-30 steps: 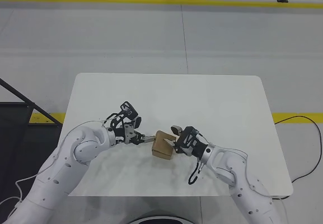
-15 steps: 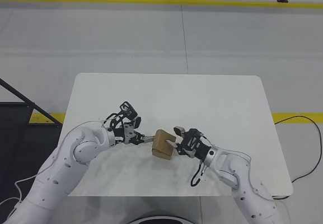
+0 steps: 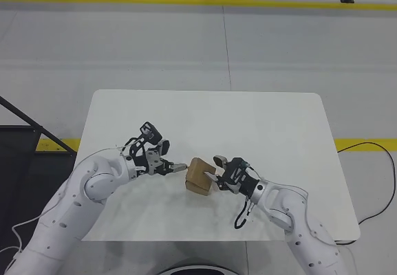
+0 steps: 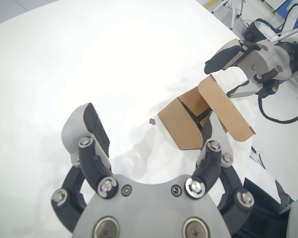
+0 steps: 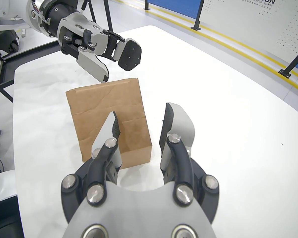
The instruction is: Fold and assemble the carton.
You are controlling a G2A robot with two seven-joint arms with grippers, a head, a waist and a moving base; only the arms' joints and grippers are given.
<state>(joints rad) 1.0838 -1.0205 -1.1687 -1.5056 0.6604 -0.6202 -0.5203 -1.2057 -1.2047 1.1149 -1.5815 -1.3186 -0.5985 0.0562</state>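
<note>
Cardboard first: found a small brown cardboard carton (image 3: 199,177) resting on the white rounded bench (image 3: 253,124), a little below the middle of the top view and just left of centre. Noted one long flap (image 4: 226,110) lifted at a slant above the boxy body, and a dark slit along the end face beneath it. Saw the left pincer (image 3: 177,166) just left of the carton in the top view, fingers (image 4: 94,122) spread wide, clamped on nothing, one fingertip (image 4: 214,132) close against the carton's near face; could not tell whether touching or barely apart. Saw the right pincer (image 3: 217,173) just right of the carton in the same view, fingers (image 5: 178,125) likewise apart and closed on nothing, one across the carton's top face, the other off to its side. Spotted a tiny brown crumb (image 4: 152,121) on the bench just beside the carton's bottom corner nearest the left pincer.
</note>
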